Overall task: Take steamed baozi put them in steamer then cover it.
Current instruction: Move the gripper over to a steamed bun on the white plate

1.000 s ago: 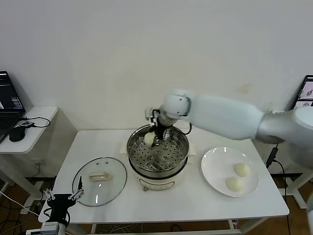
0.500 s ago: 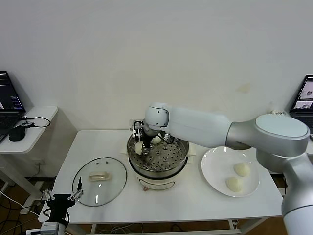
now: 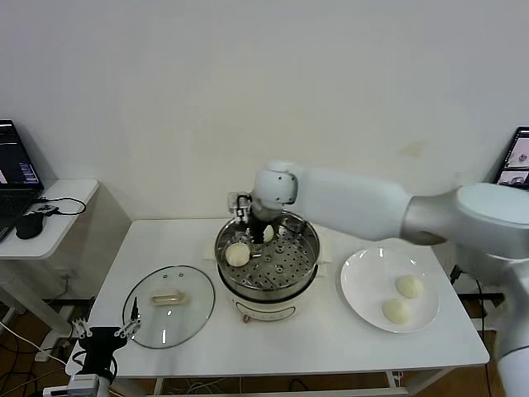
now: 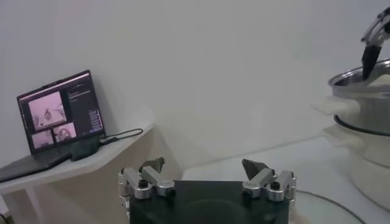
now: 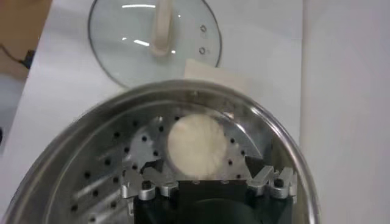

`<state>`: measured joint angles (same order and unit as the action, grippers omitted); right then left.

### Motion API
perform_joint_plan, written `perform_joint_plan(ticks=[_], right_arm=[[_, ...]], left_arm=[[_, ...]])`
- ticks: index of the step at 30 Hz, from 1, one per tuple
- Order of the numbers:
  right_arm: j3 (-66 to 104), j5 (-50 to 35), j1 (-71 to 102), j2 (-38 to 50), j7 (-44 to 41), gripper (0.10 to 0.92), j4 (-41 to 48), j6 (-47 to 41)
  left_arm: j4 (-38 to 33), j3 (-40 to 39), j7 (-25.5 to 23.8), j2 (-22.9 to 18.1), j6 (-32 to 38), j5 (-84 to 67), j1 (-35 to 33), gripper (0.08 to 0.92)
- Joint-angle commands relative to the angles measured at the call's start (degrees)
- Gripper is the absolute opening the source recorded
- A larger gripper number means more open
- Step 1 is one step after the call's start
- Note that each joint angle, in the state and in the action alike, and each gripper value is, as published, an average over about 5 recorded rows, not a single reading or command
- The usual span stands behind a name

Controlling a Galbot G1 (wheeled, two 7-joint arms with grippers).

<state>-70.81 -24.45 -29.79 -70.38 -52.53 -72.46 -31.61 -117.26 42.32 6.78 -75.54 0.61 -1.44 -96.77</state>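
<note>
The steamer (image 3: 267,263) stands mid-table, uncovered. Two baozi lie on its perforated tray: one at the left (image 3: 238,254), one at the back (image 3: 267,233). Two more baozi (image 3: 408,286) (image 3: 396,310) lie on the white plate (image 3: 357,285) to the right. My right gripper (image 3: 253,235) hovers open just above the left baozi; in the right wrist view that baozi (image 5: 196,145) lies free on the tray (image 5: 103,176) ahead of the gripper (image 5: 200,165). My left gripper (image 3: 103,332) is parked open at the table's front left corner; it also shows open in the left wrist view (image 4: 203,164).
The glass lid with a cream handle (image 3: 169,302) lies flat on the table left of the steamer, also in the right wrist view (image 5: 155,36). A side desk with a laptop (image 4: 58,112) and mouse (image 3: 29,225) stands at the far left.
My right gripper carried a baozi down to the left side of the steamer tray, opened and let it go there. It now sits empty. The left arm has not moved.
</note>
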Motion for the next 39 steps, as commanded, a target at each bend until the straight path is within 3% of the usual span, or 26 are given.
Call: perform_joint_plan(ticks=[1, 8, 17, 28, 39], right_arm=[[-2.11, 10.88, -9.83, 25.54, -14.66, 0.823, -15.98, 13.7], [0.07, 18.34, -4.91, 42.46, -15.97, 0.823, -21.99, 17.57], [5.75, 28.07, 10.83, 50.41, -13.3, 0.823, -23.16, 18.8], [22.6, 32.08, 32.78, 49.76, -10.67, 0.823, -18.06, 18.62], [30.37, 34.94, 41.98, 44.82, -9.32, 0.823, -11.38, 18.34]], left_arm=[[-0.51, -0.32, -0.07, -0.1, -0.13, 0.49, -0.31, 0.823], [-0.19, -0.62, 0.0, 0.02, 0.18, 1.19, -1.26, 0.823], [-0.27, -2.04, 0.0, -0.46, 0.04, 2.58, -1.21, 0.823], [-0.13, -1.93, -0.01, -0.78, 0.17, 3.09, -1.78, 0.823], [-0.01, -1.0, -0.1, -1.08, 0.21, 3.23, -2.41, 0.823]])
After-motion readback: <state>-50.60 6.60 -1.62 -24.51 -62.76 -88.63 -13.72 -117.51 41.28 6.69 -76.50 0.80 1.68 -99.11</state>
